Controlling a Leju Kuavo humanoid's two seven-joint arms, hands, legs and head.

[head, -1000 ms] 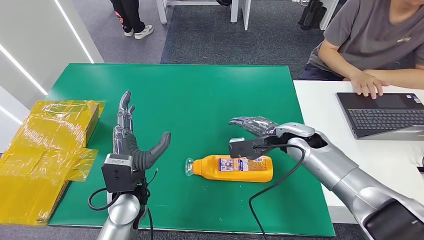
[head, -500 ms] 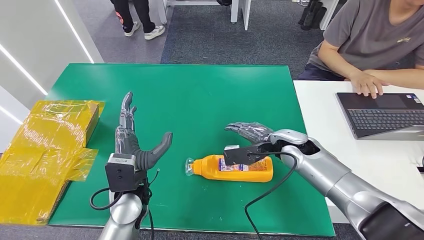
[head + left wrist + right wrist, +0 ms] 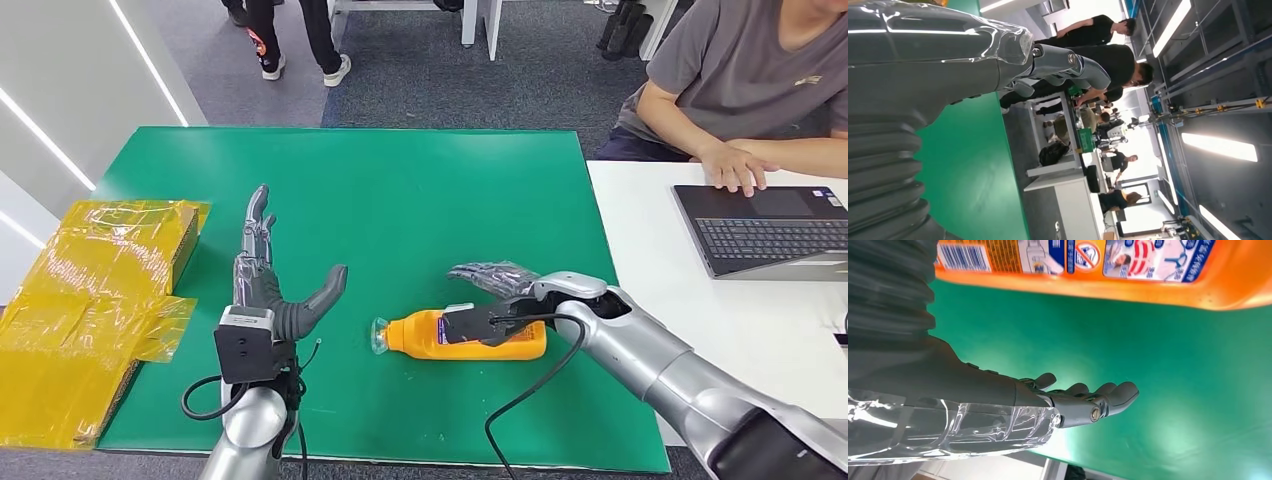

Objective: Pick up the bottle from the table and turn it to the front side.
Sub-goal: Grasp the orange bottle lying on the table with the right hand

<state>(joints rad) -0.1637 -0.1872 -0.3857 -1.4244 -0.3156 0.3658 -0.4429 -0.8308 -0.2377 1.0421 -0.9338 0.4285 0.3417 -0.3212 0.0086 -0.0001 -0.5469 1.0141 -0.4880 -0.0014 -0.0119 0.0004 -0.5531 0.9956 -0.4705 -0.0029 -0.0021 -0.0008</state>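
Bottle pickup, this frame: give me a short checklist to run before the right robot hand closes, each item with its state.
1. Bottle lies flat on the green table, nothing crowding it: ok.
2. Right robot hand is over the bottle's body, not the clear cap: ok.
3. Right robot hand is open, fingers apart and off the bottle in the right wrist view: ok.
4. Thumb and fingers on opposite sides of the bottle: cannot tell; the hand hides the far side.
5. Side facing up is the back label, with a barcode; it is not yet turned to the front: not ok.
6. Left robot hand is open and apart from the bottle: ok.
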